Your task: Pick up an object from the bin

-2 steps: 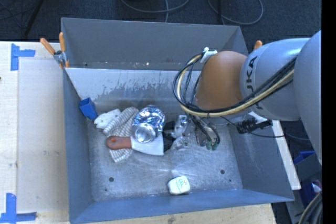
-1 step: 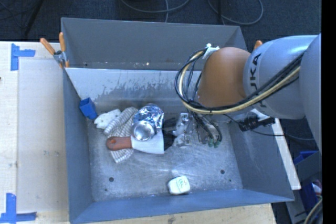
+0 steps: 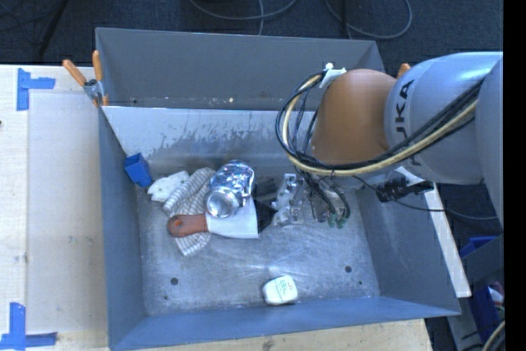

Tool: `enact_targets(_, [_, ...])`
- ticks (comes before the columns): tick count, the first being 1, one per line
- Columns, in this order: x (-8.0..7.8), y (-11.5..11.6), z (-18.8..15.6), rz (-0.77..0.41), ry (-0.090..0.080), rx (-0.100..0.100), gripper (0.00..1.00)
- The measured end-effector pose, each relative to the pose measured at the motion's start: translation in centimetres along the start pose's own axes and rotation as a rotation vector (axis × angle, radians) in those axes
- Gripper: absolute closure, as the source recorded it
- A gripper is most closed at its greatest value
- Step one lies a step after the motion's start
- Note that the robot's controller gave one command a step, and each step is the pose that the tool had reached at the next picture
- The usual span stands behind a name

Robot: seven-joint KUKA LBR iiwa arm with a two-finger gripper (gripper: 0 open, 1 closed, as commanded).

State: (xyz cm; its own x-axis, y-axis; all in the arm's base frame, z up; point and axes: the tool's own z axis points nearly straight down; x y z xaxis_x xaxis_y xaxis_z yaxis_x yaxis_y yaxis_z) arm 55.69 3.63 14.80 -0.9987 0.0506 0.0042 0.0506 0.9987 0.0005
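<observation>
Can (image 3: pixel 228 187), shiny silver and crumpled, lies just to the view's left of the tool (image 3: pixel 288 205), apart from it. It is the nearest large thing in the heap. Between can and tool sits a small dark thing (image 3: pixel 265 195), too shadowed to identify. The tool is low over the floor of the bin (image 3: pixel 362 255), beneath the arm's orange cover (image 3: pixel 349 123) and looped cables (image 3: pixel 289 115). Whether the tool is wide or narrow, I cannot tell; nothing is seen in its grasp.

Under the can, below and left of the tool, lies a flat white piece (image 3: pixel 238 226). Farther left are a checked cloth (image 3: pixel 187 187) and a brown handle (image 3: pixel 187 223) resting on it. A blue block (image 3: pixel 137 170) stands beyond the cloth by the bin's left wall. A small white lump (image 3: pixel 280 289) lies alone, well below the tool near the front wall.
</observation>
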Motion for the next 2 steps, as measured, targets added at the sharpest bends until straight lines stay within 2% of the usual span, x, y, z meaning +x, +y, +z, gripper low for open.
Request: enact_targets(2, [0.0, 0.0, -1.0, 0.0, 0.0, 0.0, 1.0])
